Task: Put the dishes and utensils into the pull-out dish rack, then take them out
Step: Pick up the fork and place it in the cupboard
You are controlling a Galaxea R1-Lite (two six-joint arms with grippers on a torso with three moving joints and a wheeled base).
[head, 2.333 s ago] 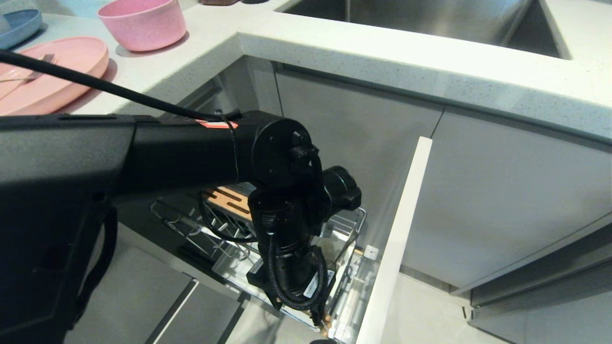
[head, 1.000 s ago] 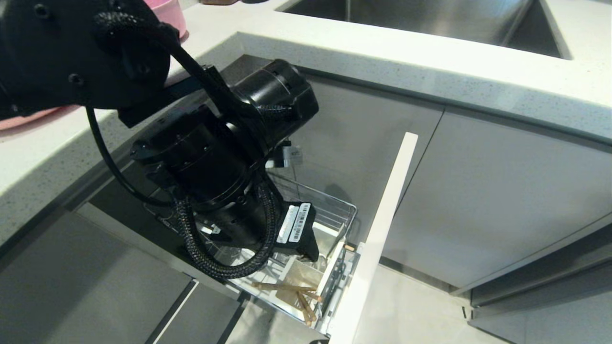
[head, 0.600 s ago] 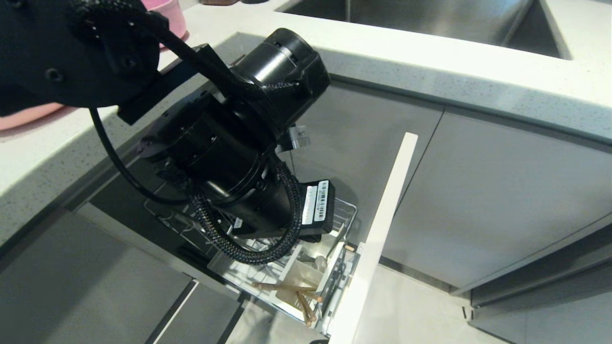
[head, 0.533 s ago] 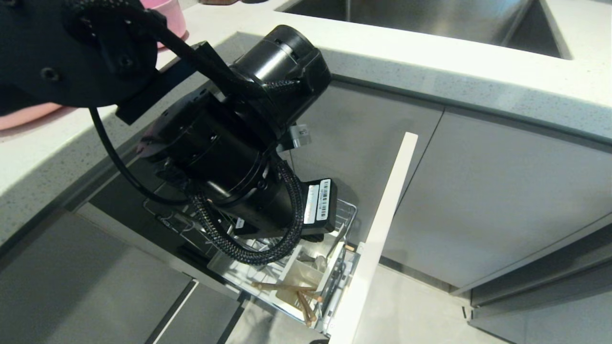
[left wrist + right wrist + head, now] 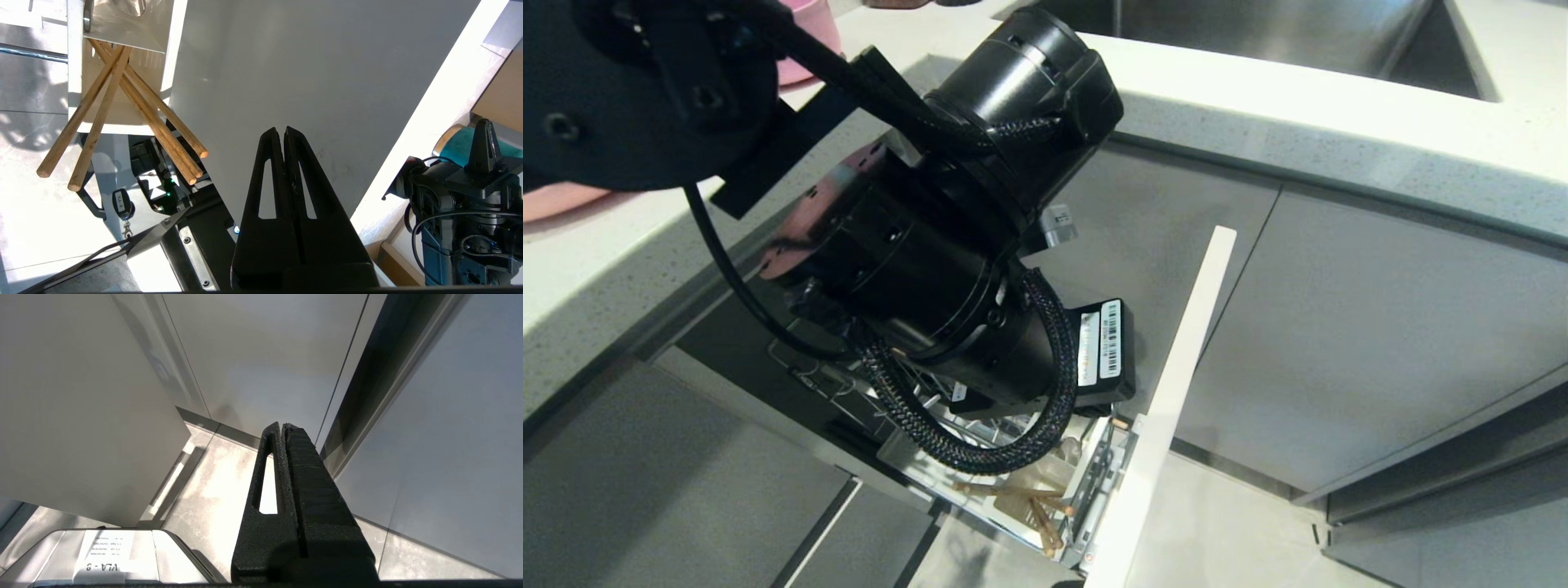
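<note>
The pull-out dish rack (image 5: 900, 454) stands drawn out under the counter, mostly hidden by my left arm. Several wooden chopsticks (image 5: 1031, 500) lean crossed in its white caddy (image 5: 1068, 467) at the front end. In the left wrist view those chopsticks (image 5: 135, 102) stick out of the caddy (image 5: 122, 24), and my left gripper (image 5: 283, 130) is shut and empty, apart from them, over the grey drawer front (image 5: 286, 61). The pink bowl (image 5: 805, 33) and the pink plate (image 5: 556, 200) sit on the counter at the far left. My right gripper (image 5: 282, 425) is shut, parked low by the cabinets.
The white edge of the drawer front (image 5: 1168, 400) rises beside the rack. The speckled countertop (image 5: 1258, 114) runs overhead, with a steel sink (image 5: 1258, 33) at the back. Grey cabinet doors (image 5: 1380, 327) line the right side. Pale floor (image 5: 212, 490) lies below.
My left arm has lifted up and swung right, away from the caddy. The chopsticks stay in the caddy. The drawer front has not moved in the last second.
</note>
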